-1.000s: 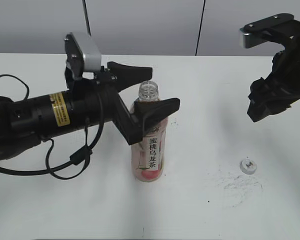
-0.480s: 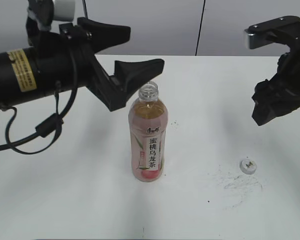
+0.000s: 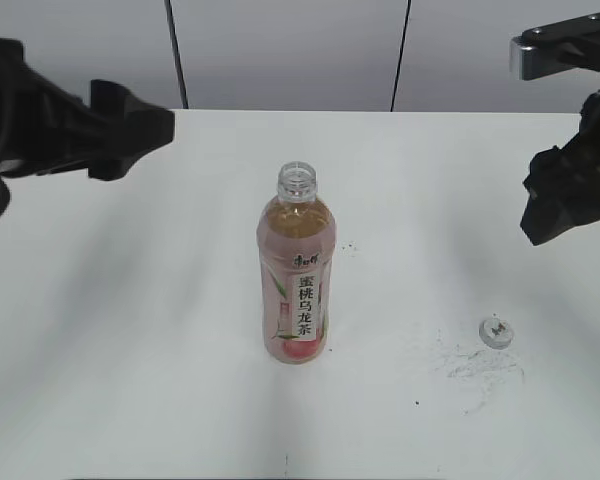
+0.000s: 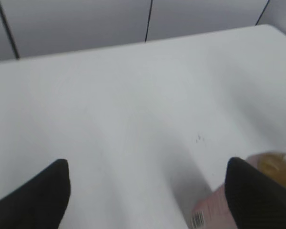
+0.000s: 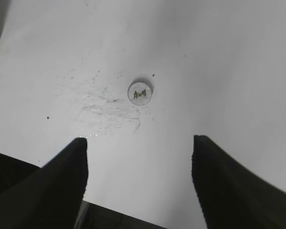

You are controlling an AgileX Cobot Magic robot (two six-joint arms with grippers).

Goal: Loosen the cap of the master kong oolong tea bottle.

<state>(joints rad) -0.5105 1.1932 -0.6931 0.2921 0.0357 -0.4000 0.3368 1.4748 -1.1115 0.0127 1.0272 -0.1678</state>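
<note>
cap (image 5: 140,92) lying off the bottle (image 3: 297,270) mid-frame, well above right gripper (image 5: 139,164) fingers, spread apart, left gripper (image 4: 148,191) spread too, bottle beside its right finger (image 4: 257,195)

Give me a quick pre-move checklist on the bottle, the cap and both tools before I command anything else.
1. Cap off the oolong tea bottle: ok, its neck is bare.
2. Bottle upright on the table: ok.
3. Cap lying on the table, apart from the bottle: ok.
4. Left tool open and empty: ok.
5. Right tool open, empty, above the cap: ok.
6. Tea spilled: cannot tell; only scuff marks beside the cap.
</note>
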